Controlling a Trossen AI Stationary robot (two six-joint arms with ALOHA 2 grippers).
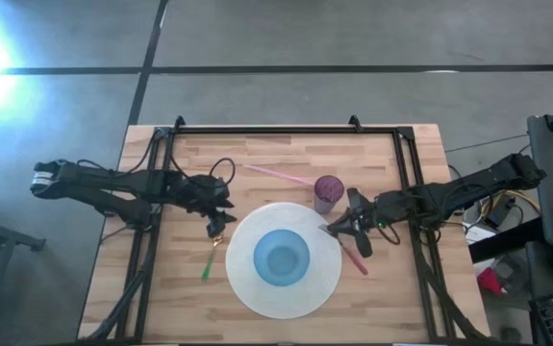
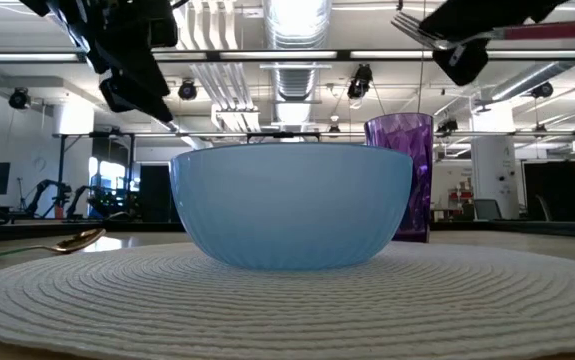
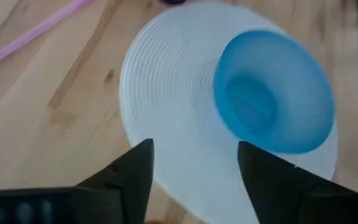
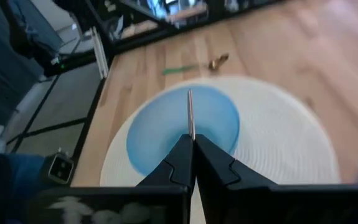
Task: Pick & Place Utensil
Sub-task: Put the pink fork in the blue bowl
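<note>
A fork with a pink handle (image 1: 359, 259) is lifted above the right edge of the round white placemat (image 1: 247, 288), with my right gripper (image 1: 339, 229) shut on it. On the mat stands a blue bowl (image 1: 282, 258). A spoon with a green handle (image 1: 207, 264) and a gold bowl end (image 2: 79, 241) lies flat on the wood just left of the mat. My left gripper (image 1: 216, 226) hovers open above the spoon's bowl end, and nothing sits between its fingers (image 3: 135, 168). My right gripper pinches the fork's metal part (image 4: 190, 118) between its two shut fingers, and the thin metal sticks out past the fingertips toward the bowl. The tines (image 2: 413, 28) point toward the table's left. The pink handle trails back toward the near right, clear of the table.
A purple cup (image 1: 329, 190) stands upright just beyond the mat, close to my right gripper. A long pink stick (image 1: 278, 174) lies on the wood farther back. A black frame (image 1: 286, 128) runs along the table's far edge and sides.
</note>
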